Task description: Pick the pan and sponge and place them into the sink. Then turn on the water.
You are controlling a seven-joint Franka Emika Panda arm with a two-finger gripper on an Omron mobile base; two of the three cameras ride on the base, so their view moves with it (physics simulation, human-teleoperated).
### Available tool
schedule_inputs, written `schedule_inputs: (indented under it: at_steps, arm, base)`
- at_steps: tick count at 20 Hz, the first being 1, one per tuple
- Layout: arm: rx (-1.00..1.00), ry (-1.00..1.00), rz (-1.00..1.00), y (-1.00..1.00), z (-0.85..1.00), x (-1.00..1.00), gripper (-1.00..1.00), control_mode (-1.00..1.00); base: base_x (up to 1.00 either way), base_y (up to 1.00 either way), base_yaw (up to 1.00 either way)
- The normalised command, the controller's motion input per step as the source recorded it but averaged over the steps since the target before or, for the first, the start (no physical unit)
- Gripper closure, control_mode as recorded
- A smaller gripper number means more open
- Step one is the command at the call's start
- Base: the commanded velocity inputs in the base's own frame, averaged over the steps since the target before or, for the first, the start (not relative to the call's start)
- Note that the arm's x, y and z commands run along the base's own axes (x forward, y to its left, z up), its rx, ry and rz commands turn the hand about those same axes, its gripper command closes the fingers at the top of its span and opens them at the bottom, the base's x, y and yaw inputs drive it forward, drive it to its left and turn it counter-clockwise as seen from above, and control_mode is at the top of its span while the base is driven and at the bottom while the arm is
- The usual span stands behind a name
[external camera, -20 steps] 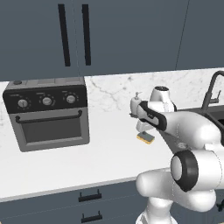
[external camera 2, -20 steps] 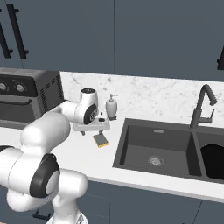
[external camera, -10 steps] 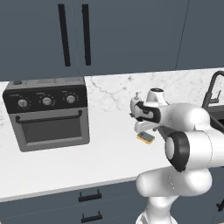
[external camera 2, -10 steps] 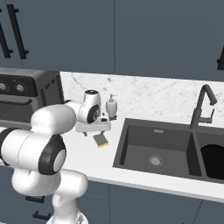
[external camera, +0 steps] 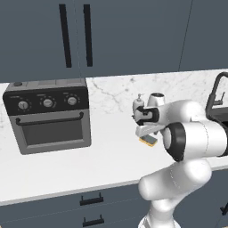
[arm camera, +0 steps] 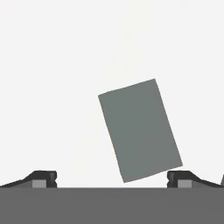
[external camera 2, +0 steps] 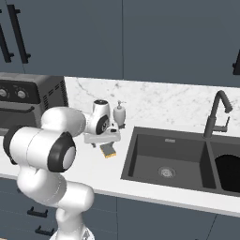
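Gripper [arm camera: 112, 180] with jaws spread wide, empty, above the sponge [arm camera: 139, 130] at frame centre-right on the counter [arm camera: 52, 87] — the sponge sits skewed and off-centre, so one finger [arm camera: 183, 178] may land on it.

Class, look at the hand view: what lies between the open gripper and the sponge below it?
Nothing. In the hand view, the gripper is open above the sponge, with bare white counter around it.
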Motion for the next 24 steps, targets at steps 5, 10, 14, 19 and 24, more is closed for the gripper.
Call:
schedule_inputs:
  at_steps: [5,10,14,19,24]
  arm:
    - [0.00,0.00,0.00,-0.04,-0.27,0.14,-1.00,-1.00]
    - [0.00,0.00,0.00,0.00,-0.22,0.12,-1.00,-1.00]
    - [0.00,0.00,0.00,0.00,-0.11,0.08,-1.00,-1.00]
    - [0.00,0.00,0.00,-0.05,-0.02,0.03,-1.00,-1.00]
    - [0.00,0.00,0.00,-0.10,0.00,0.01,-1.00,-1.00]
  base:
    - [0.00,0.00,0.00]
    - [0.00,0.00,0.00]
    - [0.00,0.00,0.00]
    - [0.00,0.00,0.00]
    - [0.00,0.00,0.00]
